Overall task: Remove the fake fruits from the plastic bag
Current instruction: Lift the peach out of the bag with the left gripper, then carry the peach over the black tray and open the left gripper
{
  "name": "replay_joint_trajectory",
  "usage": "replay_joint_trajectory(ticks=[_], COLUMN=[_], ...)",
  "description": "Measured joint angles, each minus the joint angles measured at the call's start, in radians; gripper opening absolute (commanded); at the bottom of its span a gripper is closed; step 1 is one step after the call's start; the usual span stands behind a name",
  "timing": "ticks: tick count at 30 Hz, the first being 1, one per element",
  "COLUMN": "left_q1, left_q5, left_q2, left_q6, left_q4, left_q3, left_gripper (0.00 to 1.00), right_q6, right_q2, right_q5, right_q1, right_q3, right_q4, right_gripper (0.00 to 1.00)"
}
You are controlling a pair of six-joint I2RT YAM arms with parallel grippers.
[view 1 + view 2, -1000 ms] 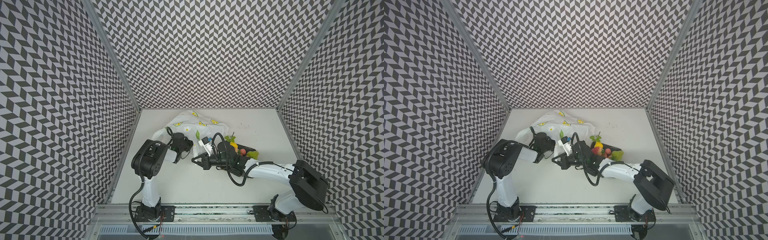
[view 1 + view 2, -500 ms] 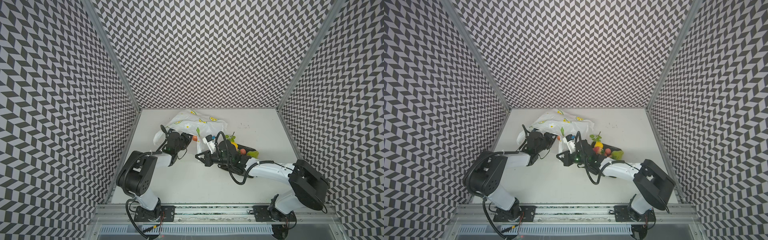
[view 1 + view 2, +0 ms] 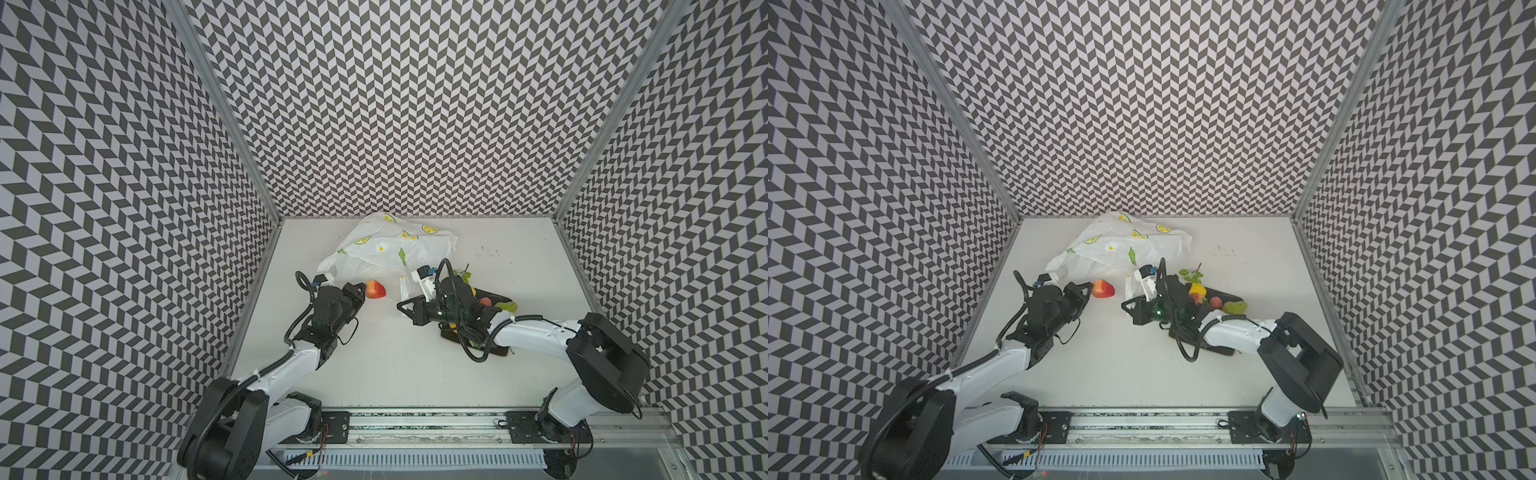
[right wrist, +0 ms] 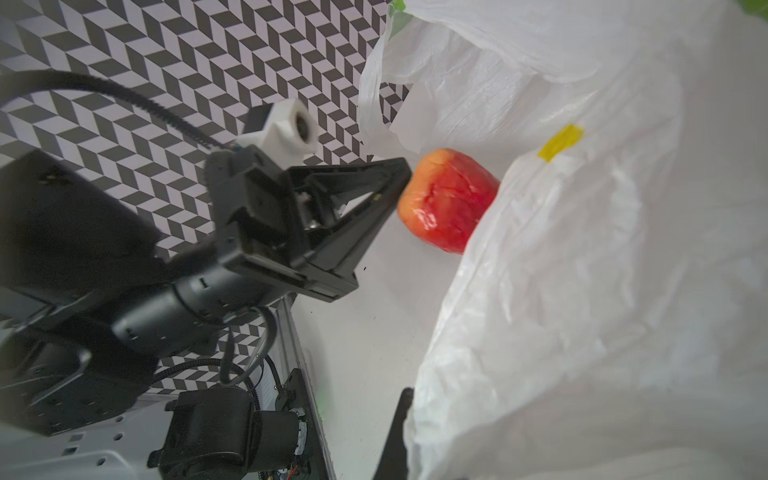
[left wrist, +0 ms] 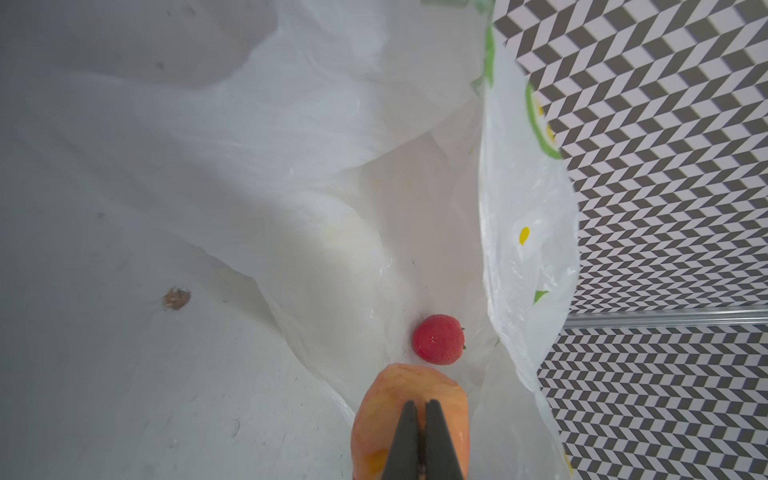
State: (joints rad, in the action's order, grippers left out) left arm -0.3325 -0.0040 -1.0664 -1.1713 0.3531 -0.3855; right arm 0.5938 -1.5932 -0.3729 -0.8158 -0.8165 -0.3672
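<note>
Film of the plastic bag (image 3: 386, 249), slumped at twelve o'clock on the counter (image 3: 415, 374) and hiding whether the closed right jaws pinch it, could sag over its six-o'clock mouth, where the left jaws, pressed together, hold the peach (image 3: 375, 289) at their tips, the strawberry (image 5: 438, 338) further in, deeper folds unseen.

The white table (image 3: 395, 365) carries two things. A crinkled plastic bag (image 3: 390, 249) printed with lemon slices lies against the far edge, left of the middle, with its mouth opening toward the near edge. Just before that mouth a red-orange peach (image 3: 375, 289) hangs in the air at the left gripper's tips. Right of the middle sits a dark plate (image 3: 496, 350). Small dark specks (image 3: 490, 251) mark the surface toward the far right corner.
</note>
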Motion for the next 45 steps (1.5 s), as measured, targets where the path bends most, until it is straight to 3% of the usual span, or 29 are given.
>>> replay_joint_trajectory(ticks=[1, 6, 9, 13, 16, 22, 29, 37, 41, 45], left_q1=[0.002, 0.013, 0.013, 0.013, 0.004, -0.118, -0.298, -0.545, -0.656, -0.696], left_q5=[-0.018, -0.097, -0.113, -0.094, -0.064, -0.039, -0.036, -0.039, -0.035, -0.022], left_q2=[0.045, 0.263, 0.322, 0.335, 0.317, 0.23, 0.067, -0.129, -0.31, -0.424], left_q6=[0.001, 0.037, 0.07, 0.116, 0.147, 0.237, 0.377, 0.407, 0.387, 0.351], left_q4=[-0.026, -0.175, -0.259, -0.304, -0.318, -0.324, -0.323, -0.246, -0.195, -0.136], left_q3=[0.005, 0.01, -0.019, -0.081, -0.128, -0.247, -0.44, -0.467, -0.497, -0.5], left_gripper=[0.0, 0.0, 0.0, 0.0, 0.0, 0.0, 0.0, 0.0, 0.0, 0.0], right_q6=[0.0, 0.002, 0.0, -0.007, -0.014, -0.026, -0.037, -0.024, -0.003, 0.004], right_q2=[-0.002, -0.013, -0.01, 0.028, 0.101, 0.353, 0.71, 1.123, 1.194, 1.194], right_q5=[0.0, 0.001, 0.01, 0.046, 0.074, 0.171, 0.402, 0.611, 0.645, 0.646], right_q1=[0.0, 0.001, 0.001, 0.001, 0.001, 0.001, 0.001, 0.001, 0.001, 0.001], right_q3=[0.0, 0.0, 0.0, 0.009, 0.031, 0.082, 0.146, 0.127, 0.119, 0.126], right_q4=[0.0, 0.001, 0.002, 0.027, 0.058, 0.164, 0.388, 0.719, 0.786, 0.835], right_gripper=[0.01, 0.3, 0.42, 0.55, 0.59, 0.69, 0.71, 0.7, 0.69, 0.69])
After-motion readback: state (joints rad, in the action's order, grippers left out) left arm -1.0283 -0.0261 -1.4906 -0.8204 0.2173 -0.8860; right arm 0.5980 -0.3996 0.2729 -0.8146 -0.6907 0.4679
